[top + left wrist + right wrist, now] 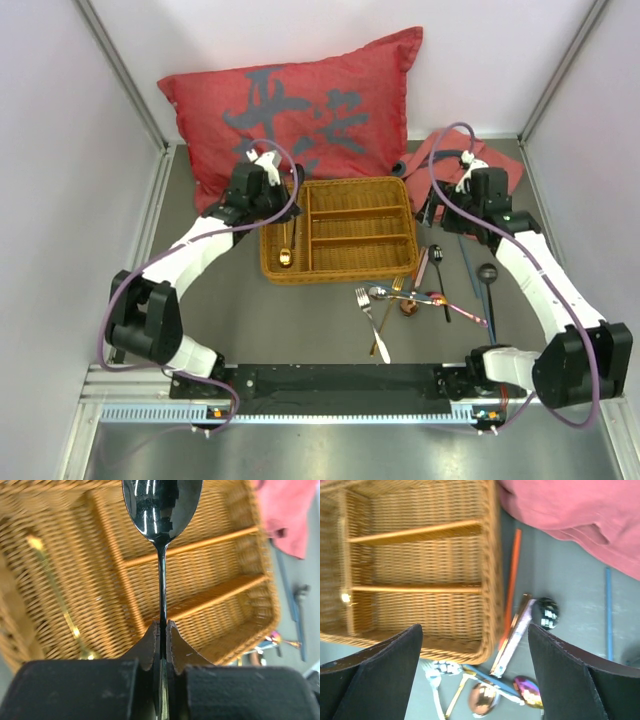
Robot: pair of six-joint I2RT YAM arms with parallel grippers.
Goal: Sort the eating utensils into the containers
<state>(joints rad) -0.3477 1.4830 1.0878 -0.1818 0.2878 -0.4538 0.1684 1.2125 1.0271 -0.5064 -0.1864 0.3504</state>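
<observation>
Top external view gives you the grey worktop (300, 335) first, with the big red cushion (300, 110) propped along its far side and a crumpled pink cloth (450, 160) to the right of it. Just in front of the cushion sits the wicker tray (345, 272), with one long compartment on its left and three shorter ones beside it. Nothing shows in the short ones; the long one holds a gold spoon (286, 252).

Your left gripper (162, 627) hangs over the tray, clamped tight on the handle of a dark spoon (162, 505) whose bowl points away from the wrist. Your right gripper (472, 635) is spread wide with nothing in it, just off the tray's right end.

You look to be mid-delivery, and the dark spoon probably belongs with the gold one. Bring it over the long compartment, turn the handle to run along it, lower, then let go. Mind the wicker divider; a spoon laid across it will perch instead of dropping in.

Most of the work remains. The loose utensils (410, 295) lie in front of the tray's right end, several crossing each other, so your right arm needs one that lies clear. An orange chopstick (512, 575) lies just beside the tray wall, leaving little finger room. A blue chopstick (608, 610) lies apart, near the cloth.
</observation>
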